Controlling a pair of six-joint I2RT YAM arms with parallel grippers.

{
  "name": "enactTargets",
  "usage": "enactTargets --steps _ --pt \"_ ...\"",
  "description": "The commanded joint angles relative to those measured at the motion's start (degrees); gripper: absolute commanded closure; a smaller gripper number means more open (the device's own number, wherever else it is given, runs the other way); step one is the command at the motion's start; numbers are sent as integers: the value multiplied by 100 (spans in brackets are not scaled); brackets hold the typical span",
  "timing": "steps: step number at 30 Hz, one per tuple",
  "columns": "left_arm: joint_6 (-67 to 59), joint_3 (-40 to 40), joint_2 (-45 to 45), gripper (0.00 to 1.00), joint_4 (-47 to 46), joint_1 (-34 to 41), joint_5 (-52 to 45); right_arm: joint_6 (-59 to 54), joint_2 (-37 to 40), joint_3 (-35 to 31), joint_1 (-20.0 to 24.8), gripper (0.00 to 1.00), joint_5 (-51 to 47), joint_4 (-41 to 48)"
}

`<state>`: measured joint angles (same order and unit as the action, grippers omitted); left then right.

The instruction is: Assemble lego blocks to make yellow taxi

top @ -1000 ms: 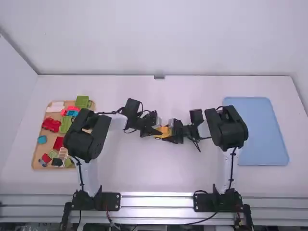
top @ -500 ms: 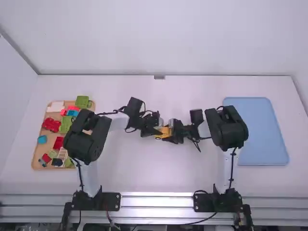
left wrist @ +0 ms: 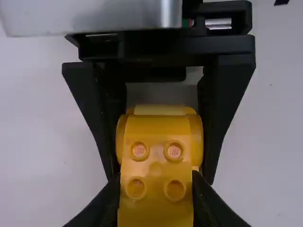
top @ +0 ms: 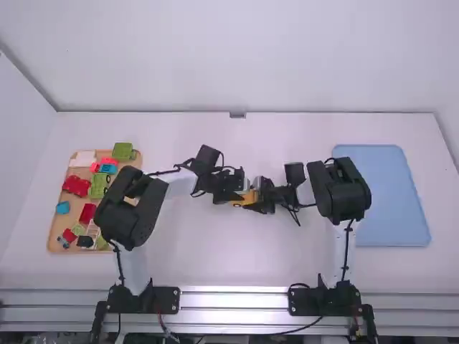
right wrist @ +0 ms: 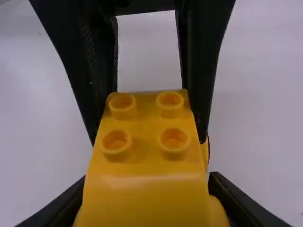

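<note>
because pressing small bricks together takes a push from both sides, it makes sense that the yellow block point(left wrist: 156, 203) sits between the two arms, near the middle of the table point(top: 208, 251) where both can reach. the left gripper point(left wrist: 156, 176) has its jaws closed on one end, just wide enough for the block, and the right gripper point(right wrist: 147, 177) has its jaws open around the other end — so that end is not held tight. both have their jaws at its flanks, which leaves the round studs point(right wrist: 173, 139) uncovered, perhaps so a further piece could go on top. whether this is one piece or several already joined, i cannot tell. the step looks like pressing or checking a joint, and the next move probably wants a straight, even squeeze; a skewed one might twist the block or pop a seam. the wooden tray point(top: 54, 223) keeps loose blocks point(top: 76, 185) off to the left — out of the arms' working space — and the blue tray point(top: 391, 197) lies to the right, possibly for the finished taxi.
</note>
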<state>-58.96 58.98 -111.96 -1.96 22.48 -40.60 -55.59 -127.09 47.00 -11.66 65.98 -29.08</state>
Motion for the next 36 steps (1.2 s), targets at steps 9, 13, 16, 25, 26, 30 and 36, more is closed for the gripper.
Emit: enactTargets --steps 9,13,16,25,26,30,36 --pt "-42 -22 -345 90 -127 319 507 -17 -109 -11 -153 39 -131 -28" --pt "-57 44 -345 75 -101 232 142 -17 -109 -11 -153 39 -131 -28" --pt "-90 57 -345 70 -81 170 -94 -15 -109 -11 -151 39 -129 -26" --pt "-85 63 -345 64 -83 42 -98 24 -109 -9 -153 41 -136 -46" --pt "-87 63 -345 64 -81 35 -98 26 -109 -11 -153 41 -138 -48" --pt "-90 63 -345 60 -59 20 -258 24 -109 -11 -151 41 -131 -44" --pt "-90 63 -343 60 -13 -83 -400 26 -109 -9 -153 44 -133 -44"
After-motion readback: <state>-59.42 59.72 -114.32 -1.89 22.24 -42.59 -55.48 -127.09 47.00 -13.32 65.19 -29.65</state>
